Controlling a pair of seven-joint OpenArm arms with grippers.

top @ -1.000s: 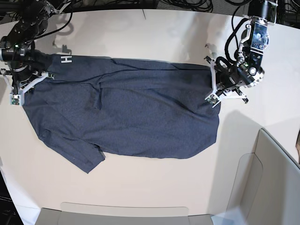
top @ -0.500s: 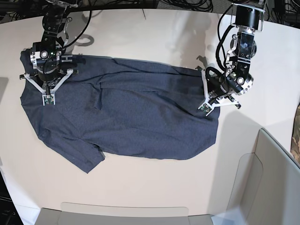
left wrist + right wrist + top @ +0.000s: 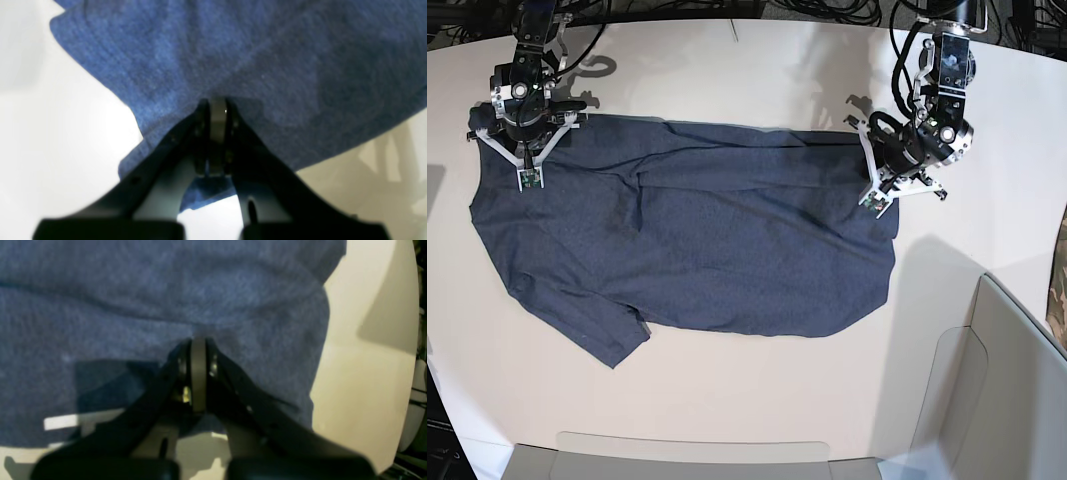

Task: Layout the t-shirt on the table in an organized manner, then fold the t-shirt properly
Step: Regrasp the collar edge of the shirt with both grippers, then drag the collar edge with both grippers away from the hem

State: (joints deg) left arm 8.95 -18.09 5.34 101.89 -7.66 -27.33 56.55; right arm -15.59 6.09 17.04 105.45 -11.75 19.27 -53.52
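A: Where the left wrist camera looks down its own black fingers, what do you see?

B: The left gripper (image 3: 217,110) is clenched, its 2 black fingers (image 3: 173,140) pressed together on a pinch of the dark heathered blue-grey cotton t-shirt (image 3: 250,56). The cloth fills the upper part of the view, its edge running down toward the tips, and a fold of it hangs below them. The large smooth off-white table (image 3: 50,143) shows bare at left and lower right.

A: And the right wrist view?

B: Much the same. The right gripper (image 3: 198,343) is clamped tight on the t-shirt (image 3: 133,290), the jaws meeting with fabric bunched at the tips. Cloth covers nearly the whole frame; a white patch, blurred, sits at lower left on it. The table (image 3: 360,373) shows along the right side, with its curved edge beyond.

A: What does the base view add?

B: The t-shirt (image 3: 717,250) lies partly on the table (image 3: 727,400), its far edge held up by the grippers, long side running left to right, 1 short sleeve pointing to the lower left. The right gripper (image 3: 527,150) sits at the shirt's upper left corner, the left gripper (image 3: 879,180) at its upper right corner, each touching the cloth there. Both arms reach in from the far edge. A pale grey bin-like panel (image 3: 1017,370) stands at lower right, well apart from the shirt, and another (image 3: 687,450) runs along the near edge
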